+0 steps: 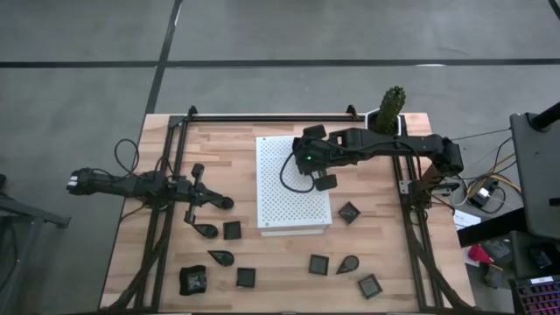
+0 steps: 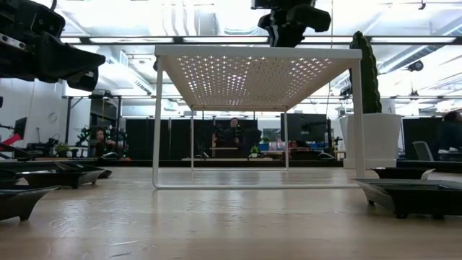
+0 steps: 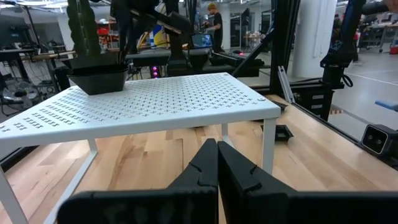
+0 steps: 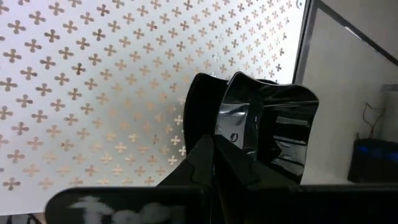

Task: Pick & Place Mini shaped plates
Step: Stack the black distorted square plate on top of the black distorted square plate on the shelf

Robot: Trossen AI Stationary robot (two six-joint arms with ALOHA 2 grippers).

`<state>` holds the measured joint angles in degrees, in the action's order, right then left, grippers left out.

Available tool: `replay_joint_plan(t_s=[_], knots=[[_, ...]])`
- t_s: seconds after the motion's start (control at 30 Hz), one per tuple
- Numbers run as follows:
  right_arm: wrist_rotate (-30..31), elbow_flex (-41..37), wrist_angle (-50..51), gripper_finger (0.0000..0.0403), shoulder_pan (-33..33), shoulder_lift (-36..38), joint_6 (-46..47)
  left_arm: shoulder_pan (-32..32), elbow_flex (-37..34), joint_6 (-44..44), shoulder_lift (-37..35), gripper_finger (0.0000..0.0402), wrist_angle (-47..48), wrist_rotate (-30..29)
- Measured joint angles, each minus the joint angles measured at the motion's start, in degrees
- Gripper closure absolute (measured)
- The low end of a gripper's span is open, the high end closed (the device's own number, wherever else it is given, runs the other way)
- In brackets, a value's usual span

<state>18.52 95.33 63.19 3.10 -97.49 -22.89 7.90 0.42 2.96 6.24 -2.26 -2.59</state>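
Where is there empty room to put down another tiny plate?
The white board is mostly bare, except where the right gripper holds a plate. The table is bare at far left. The front is crowded with plates.

Here we are behind the left gripper (image 3: pixel 217 163), its two dark fingers pressed flat together with no gap between them, nothing held. Just ahead we face the white perforated board (image 3: pixel 143 102) standing on thin legs over the wooden table (image 3: pixel 311 162). On its far side we spot a dark plate (image 3: pixel 97 79) with the cactus (image 3: pixel 84 28) rising behind it. Past the board, a person (image 3: pixel 216 22) stands in the room.
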Motion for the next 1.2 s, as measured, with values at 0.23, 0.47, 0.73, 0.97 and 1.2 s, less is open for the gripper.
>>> replay_joint_plan(t_s=[0.23, 0.47, 0.73, 0.97, 1.2], knots=[[0.79, -0.41, -0.19, 0.0379, -0.12, 0.0, -0.01, 0.0, -0.01, 0.0, 0.0, 0.0401, 0.0, 0.0], [1.03, -1.27, -0.43, 0.0327, -0.29, -0.06, 0.0, 0.01, -0.01, 0.0, 0.0, 0.0401, 0.0, 0.0], [1.09, 2.58, 0.21, 0.0295, -3.52, 1.74, 4.96, 0.0, 0.01, 0.0, 0.0, 0.0401, 0.0, 0.0], [0.23, 4.74, -0.52, 0.0306, -8.06, 2.66, 13.93, 0.0, -0.01, 0.0, 0.02, 0.0401, 0.35, 0.0], [-4.15, 4.74, -0.43, 0.0372, -13.16, 2.78, 16.46, 0.0, 0.0, 0.0, 0.02, 0.0401, 0.39, 0.0]])
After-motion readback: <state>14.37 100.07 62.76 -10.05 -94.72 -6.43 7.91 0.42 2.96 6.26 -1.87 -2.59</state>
